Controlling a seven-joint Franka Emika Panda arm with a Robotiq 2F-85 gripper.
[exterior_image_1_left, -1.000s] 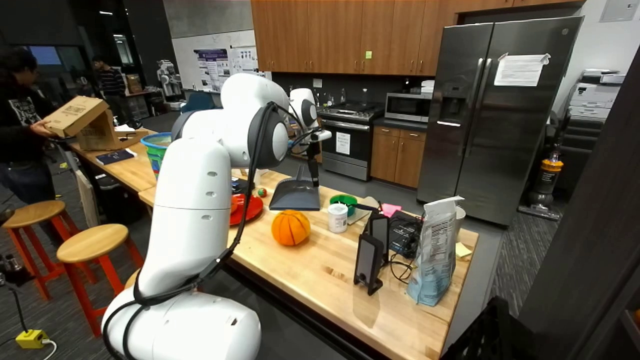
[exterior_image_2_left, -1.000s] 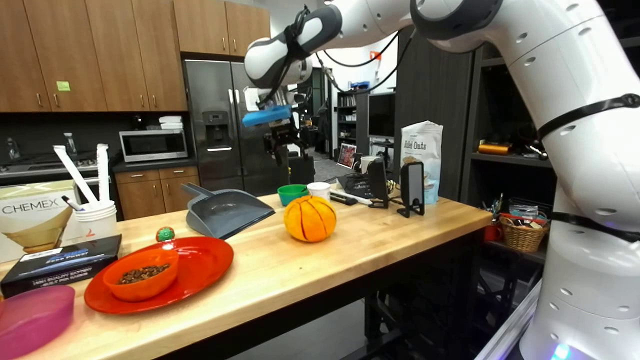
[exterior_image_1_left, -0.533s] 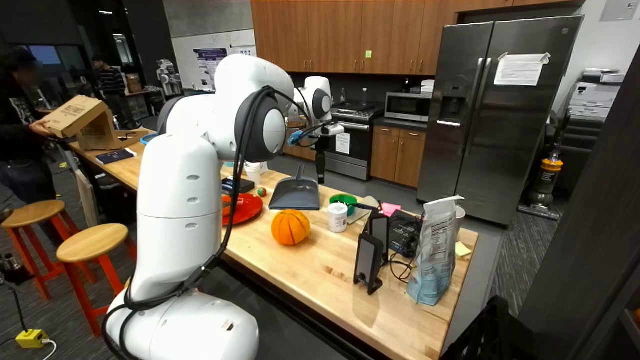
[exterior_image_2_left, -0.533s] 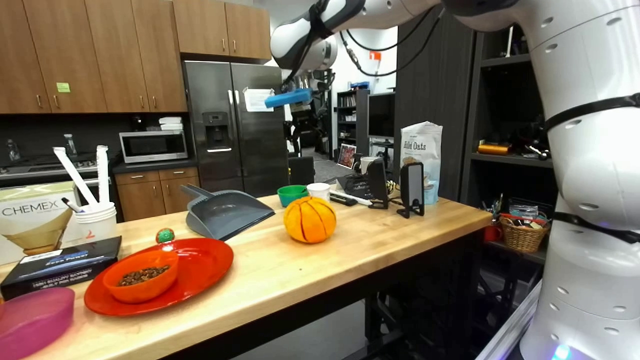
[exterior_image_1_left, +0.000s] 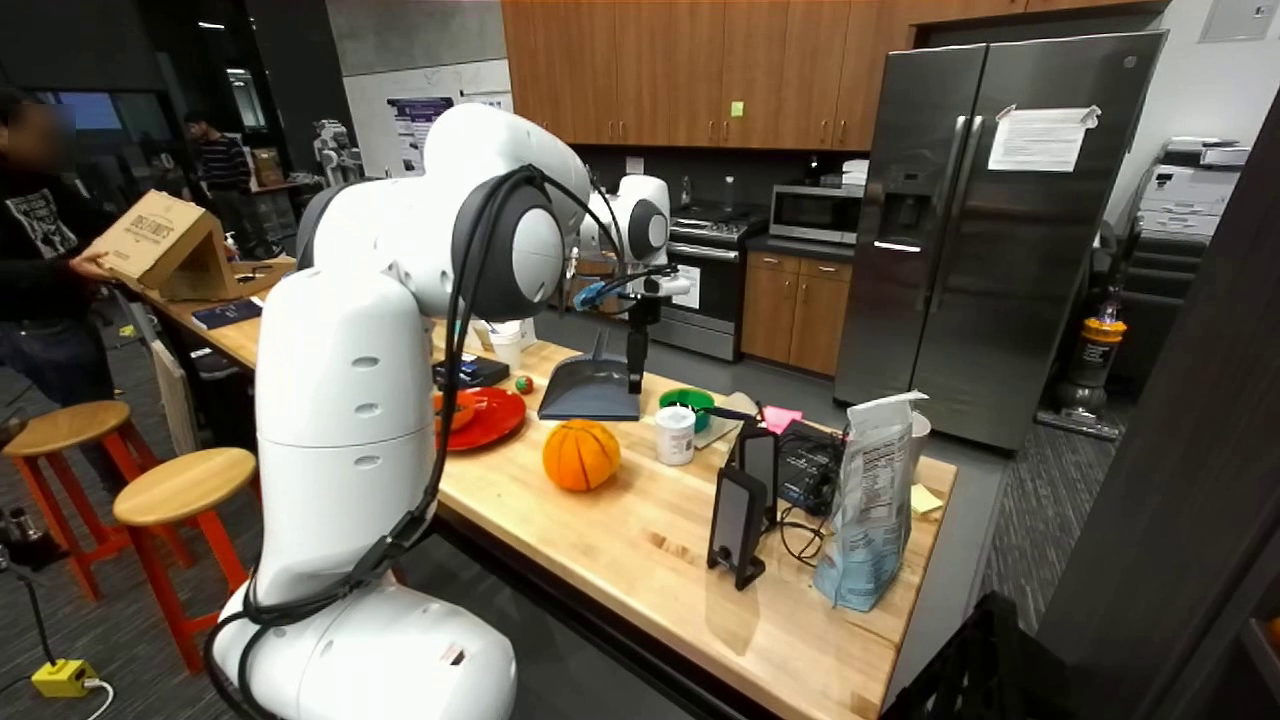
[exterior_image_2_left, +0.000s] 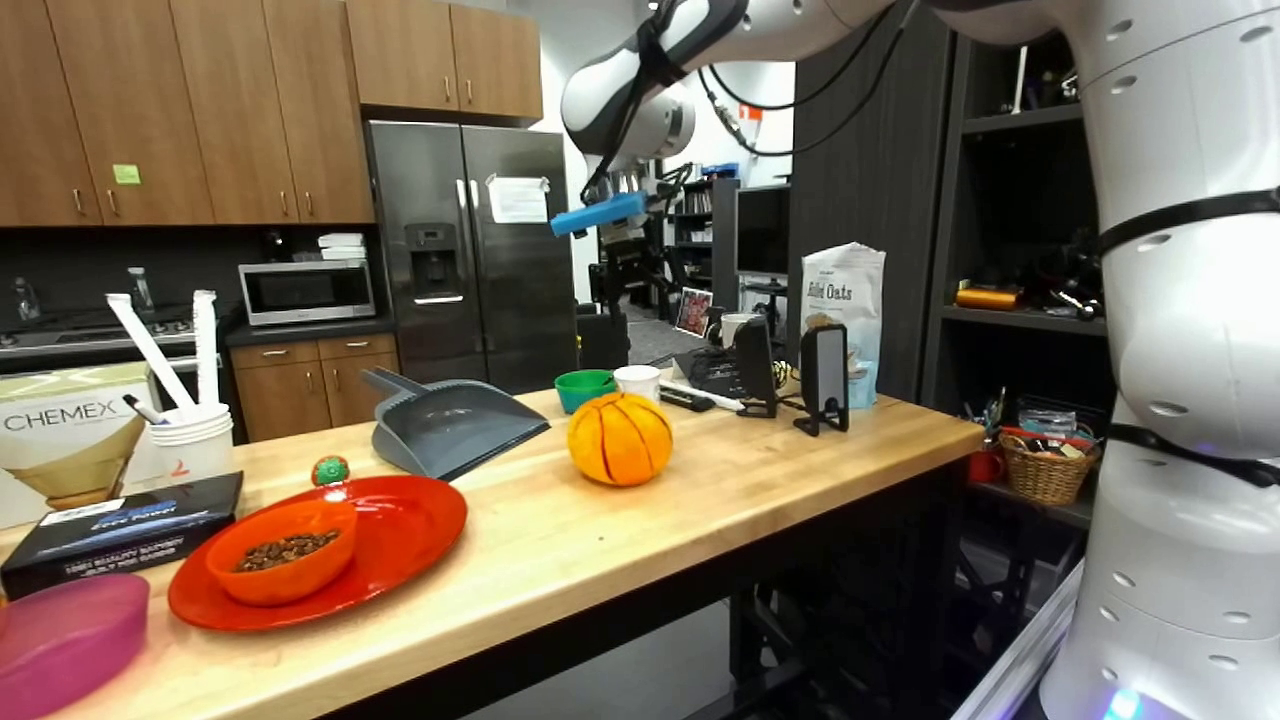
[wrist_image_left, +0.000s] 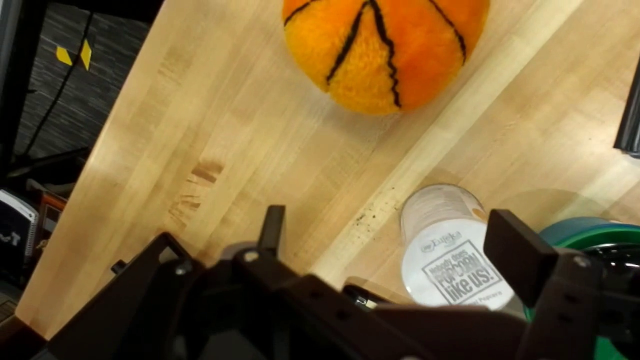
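Bright light across the tabletop (exterior_image_1_left: 640, 535), soft shadows, glare on the plate (exterior_image_2_left: 410, 540), dark blurry tool (wrist_image_left: 387, 232).

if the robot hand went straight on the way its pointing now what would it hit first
Below the open hand, probably the table, between the orange ball and the white tub. One finger might clip the tub sooner; depth is unclear.

Ball (wrist_image_left: 387, 55), orange with black lines. Tub (wrist_image_left: 455, 265), white, with grey lettering. End effector (wrist_image_left: 392, 235), black. Green bowl (exterior_image_2_left: 584, 392). Orange bowl (exterior_image_2_left: 310, 580). Red plate (exterior_image_2_left: 410, 530). Dustpan (exterior_image_2_left: 455, 430), dark grey. Speakers (exterior_image_2_left: 826, 375), black, grey fronts. Tabletop (wrist_image_left: 260, 150), pale tan with darker streaks.
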